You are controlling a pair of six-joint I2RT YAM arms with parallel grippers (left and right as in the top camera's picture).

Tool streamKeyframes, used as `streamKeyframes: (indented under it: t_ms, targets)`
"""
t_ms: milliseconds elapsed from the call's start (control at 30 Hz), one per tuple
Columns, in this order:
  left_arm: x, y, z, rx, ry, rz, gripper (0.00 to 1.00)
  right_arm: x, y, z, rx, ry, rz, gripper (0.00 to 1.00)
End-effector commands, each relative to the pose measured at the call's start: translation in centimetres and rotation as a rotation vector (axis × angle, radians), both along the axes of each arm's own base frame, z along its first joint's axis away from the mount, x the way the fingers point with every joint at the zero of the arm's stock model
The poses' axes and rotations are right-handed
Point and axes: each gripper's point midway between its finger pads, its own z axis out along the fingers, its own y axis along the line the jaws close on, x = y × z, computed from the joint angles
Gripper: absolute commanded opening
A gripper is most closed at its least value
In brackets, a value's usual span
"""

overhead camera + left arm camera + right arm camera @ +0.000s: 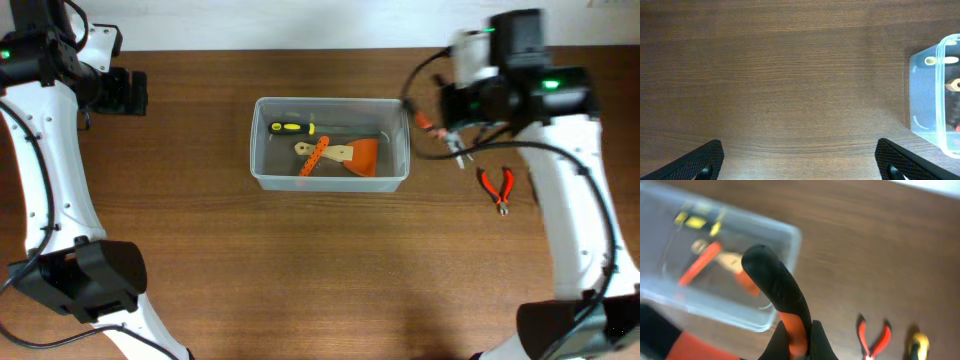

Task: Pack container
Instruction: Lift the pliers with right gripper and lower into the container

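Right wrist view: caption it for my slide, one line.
Right tool shut on a black-and-orange handle near the clear bin, red pliers lying on the table.

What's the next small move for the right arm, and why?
Probably shift left over the container, then lower. The right gripper is shut on a black-and-orange handled tool, and overhead it seems to sit just outside the container's right rim.

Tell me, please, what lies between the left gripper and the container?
Only bare wooden table lies between the left gripper and the container; the left wrist view shows it.
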Motion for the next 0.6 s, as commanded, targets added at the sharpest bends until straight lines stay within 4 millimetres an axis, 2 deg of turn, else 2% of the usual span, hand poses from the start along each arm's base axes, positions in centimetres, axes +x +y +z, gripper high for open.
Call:
streamKeyframes:
  t_ms: [0, 167, 267, 433, 567]
  targets:
    - [-0.3, -0.1, 1.7, -0.003, -0.043, 0.007, 0.99, 0.0, 3.9, -0.8, -0.114, -0.042, 0.301, 0.04]
    - [-0.3, -0.1, 1.7, -0.003, -0.043, 0.007, 0.99, 0.1, 9.7, -2.6, -0.204, -0.117, 0.699, 0.04]
    - [-0.3, -0.1, 1.7, -0.003, -0.043, 0.007, 0.99, 0.4, 11.8, -4.4, -0.247, -0.129, 0.831, 0.04]
    - [-0.3, -0.1, 1.7, -0.003, -0.043, 0.007, 0.99, 2.1, 14.4, -8.5, -0.248, -0.107, 0.877, 0.04]
    - [-0.3, -0.1, 1.7, -0.003, -0.043, 0.007, 0.99, 4.6, 15.1, -11.2, -0.184, -0.083, 0.727, 0.04]
